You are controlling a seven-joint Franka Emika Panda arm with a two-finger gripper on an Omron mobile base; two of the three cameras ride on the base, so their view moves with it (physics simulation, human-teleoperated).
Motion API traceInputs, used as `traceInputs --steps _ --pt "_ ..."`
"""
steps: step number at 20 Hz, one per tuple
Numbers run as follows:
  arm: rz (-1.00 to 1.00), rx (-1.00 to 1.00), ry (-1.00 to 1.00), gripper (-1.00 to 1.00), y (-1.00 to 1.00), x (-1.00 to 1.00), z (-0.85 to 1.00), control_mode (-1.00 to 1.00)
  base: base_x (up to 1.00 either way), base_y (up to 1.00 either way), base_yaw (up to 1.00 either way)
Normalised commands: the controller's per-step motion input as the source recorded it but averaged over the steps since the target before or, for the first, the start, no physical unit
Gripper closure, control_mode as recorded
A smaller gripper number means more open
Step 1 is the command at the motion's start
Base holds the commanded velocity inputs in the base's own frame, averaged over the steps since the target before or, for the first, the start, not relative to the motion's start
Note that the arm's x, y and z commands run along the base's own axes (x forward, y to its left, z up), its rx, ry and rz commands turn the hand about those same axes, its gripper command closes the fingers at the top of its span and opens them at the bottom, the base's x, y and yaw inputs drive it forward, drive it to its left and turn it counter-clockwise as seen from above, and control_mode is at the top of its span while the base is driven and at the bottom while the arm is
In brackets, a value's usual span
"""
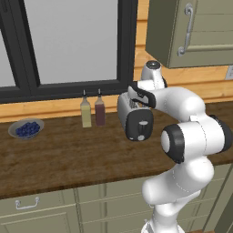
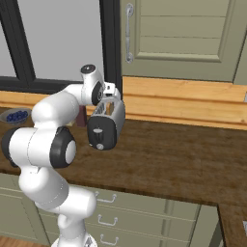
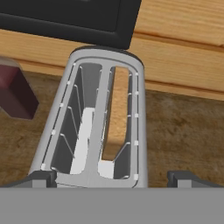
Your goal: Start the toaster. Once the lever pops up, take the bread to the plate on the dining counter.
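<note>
The silver-grey toaster (image 1: 136, 119) (image 2: 107, 126) stands on the wooden kitchen counter with its black end panel facing the base. From above, the toaster (image 3: 57, 127) shows two slots. The bread (image 3: 119, 109), a pale tan slice, stands sunk in the right-hand slot. The other slot looks empty. My gripper (image 1: 135, 101) (image 2: 107, 102) (image 3: 113, 179) hovers just over the toaster's top, pointing down, open, with nothing between its fingertips (image 3: 37, 179). They straddle the near end of the toaster. The plate and the dining counter are out of view.
Two bottles, one yellowish (image 1: 85, 113) and one dark red (image 1: 99, 111) (image 3: 15, 94), stand just left of the toaster. A grey bowl of blueberries (image 1: 26, 129) (image 2: 16, 116) sits further left. An upper cabinet (image 1: 191, 32) hangs above right, and a dark window frame (image 1: 68, 86) lies behind.
</note>
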Motion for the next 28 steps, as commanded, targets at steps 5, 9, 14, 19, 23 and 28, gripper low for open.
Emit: traceInputs --steps 5,9,14,19,23,28 --pt "0.0 0.0 0.0 -1.0 0.0 0.0 -0.11 -1.0 0.0 0.0 0.0" --pt "0.0 0.0 0.0 -1.0 0.0 0.05 -0.12 -1.0 0.0 0.0 0.0" --pt "0.0 0.0 0.0 -1.0 0.0 0.12 -0.08 -1.0 0.0 0.0 0.0" --pt "0.0 0.0 0.0 -1.0 0.0 0.2 -0.06 -1.0 0.0 0.0 0.0" --pt "0.0 0.0 0.0 -1.0 0.0 0.19 -0.07 -1.0 0.0 0.0 0.0" --pt "0.0 0.0 0.0 -1.0 0.0 0.2 -0.09 -1.0 0.0 0.0 0.0"
